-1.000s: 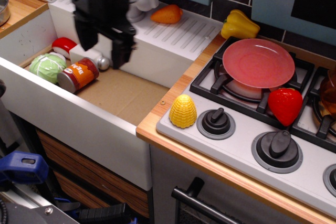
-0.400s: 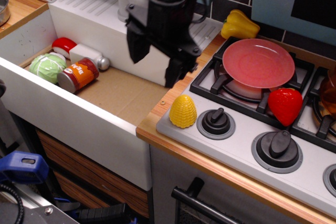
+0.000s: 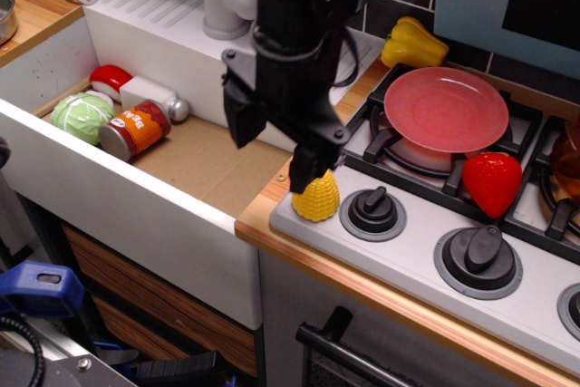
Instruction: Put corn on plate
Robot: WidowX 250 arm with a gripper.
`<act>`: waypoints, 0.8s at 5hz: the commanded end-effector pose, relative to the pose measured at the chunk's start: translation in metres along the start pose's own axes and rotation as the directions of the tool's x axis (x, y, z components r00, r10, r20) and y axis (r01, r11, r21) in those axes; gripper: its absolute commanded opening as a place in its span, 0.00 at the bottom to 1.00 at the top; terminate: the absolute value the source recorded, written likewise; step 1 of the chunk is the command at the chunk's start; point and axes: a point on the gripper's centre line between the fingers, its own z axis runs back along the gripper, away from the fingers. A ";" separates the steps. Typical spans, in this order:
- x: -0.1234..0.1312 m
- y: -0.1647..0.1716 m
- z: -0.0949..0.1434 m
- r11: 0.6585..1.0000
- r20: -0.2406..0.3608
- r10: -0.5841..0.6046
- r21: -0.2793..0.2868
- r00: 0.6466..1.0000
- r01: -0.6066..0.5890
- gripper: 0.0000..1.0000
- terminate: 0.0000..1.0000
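Note:
The corn [image 3: 315, 198] is a small yellow ridged dome standing on the front left corner of the stove top. The pink-red plate [image 3: 446, 108] lies flat on the back left burner, empty. My black gripper [image 3: 272, 153] hangs open just above and to the left of the corn. Its right finger [image 3: 306, 166] reaches down to the corn's top, and its left finger [image 3: 237, 124] is over the sink edge. The corn is not held.
A red strawberry [image 3: 492, 181] sits on the grate right of the plate. A yellow pepper [image 3: 412, 43] lies behind the plate. Stove knobs [image 3: 372, 209] stand right of the corn. The sink [image 3: 208, 165] at left holds a can [image 3: 136, 129] and a green cabbage [image 3: 82, 116].
My gripper has moved from over the sink to the right and toward the front, ending right above the corn. The corn and the plate have not moved.

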 end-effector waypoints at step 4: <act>0.028 -0.019 -0.008 0.998 0.142 0.015 -0.070 0.990 -0.005 1.00 0.00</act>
